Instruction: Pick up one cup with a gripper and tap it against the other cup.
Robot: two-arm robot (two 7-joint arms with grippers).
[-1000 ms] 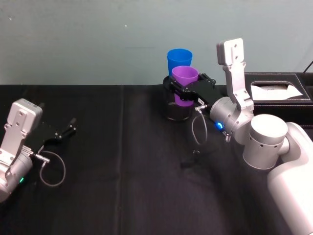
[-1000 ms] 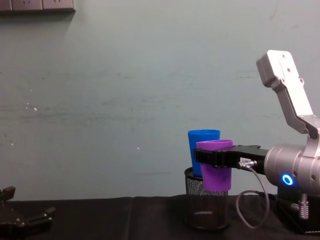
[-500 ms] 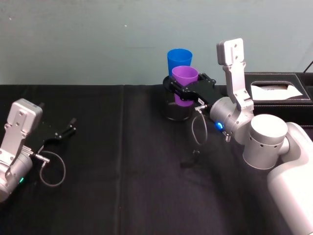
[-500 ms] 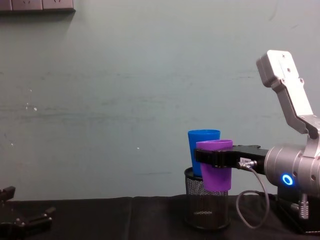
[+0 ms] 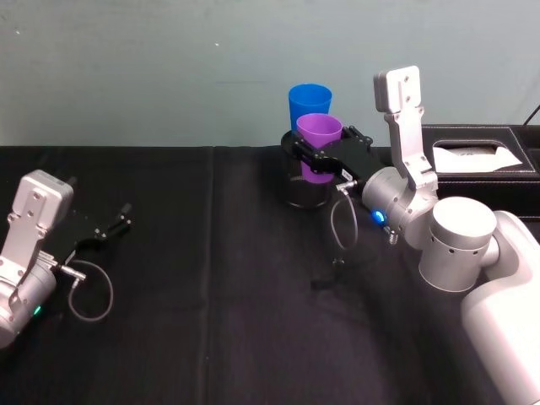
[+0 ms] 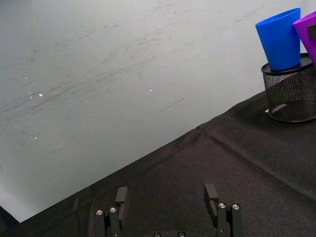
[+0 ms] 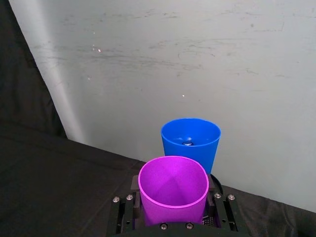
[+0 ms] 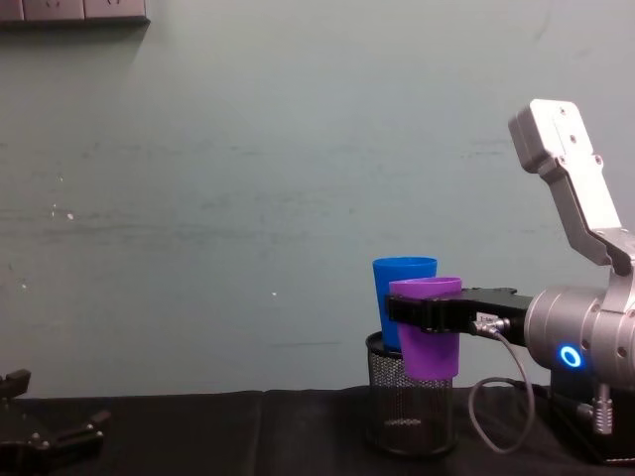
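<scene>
My right gripper (image 5: 314,158) is shut on the purple cup (image 5: 319,131), holding it upright in the air just in front of the blue cup (image 5: 309,100). In the chest view the purple cup (image 8: 429,337) overlaps the blue cup (image 8: 399,297), which stands in the black mesh pen holder (image 8: 409,407). The right wrist view shows the purple cup (image 7: 173,190) between the jaws of the right gripper (image 7: 173,217), close to the blue cup (image 7: 190,140); whether they touch I cannot tell. My left gripper (image 5: 118,221) rests open at the table's left, also seen as the left gripper (image 6: 165,197).
A black cloth (image 5: 211,321) covers the table. A black box with white tissue (image 5: 477,156) sits at the back right beside the right arm. A grey-green wall (image 8: 248,198) stands right behind the cups.
</scene>
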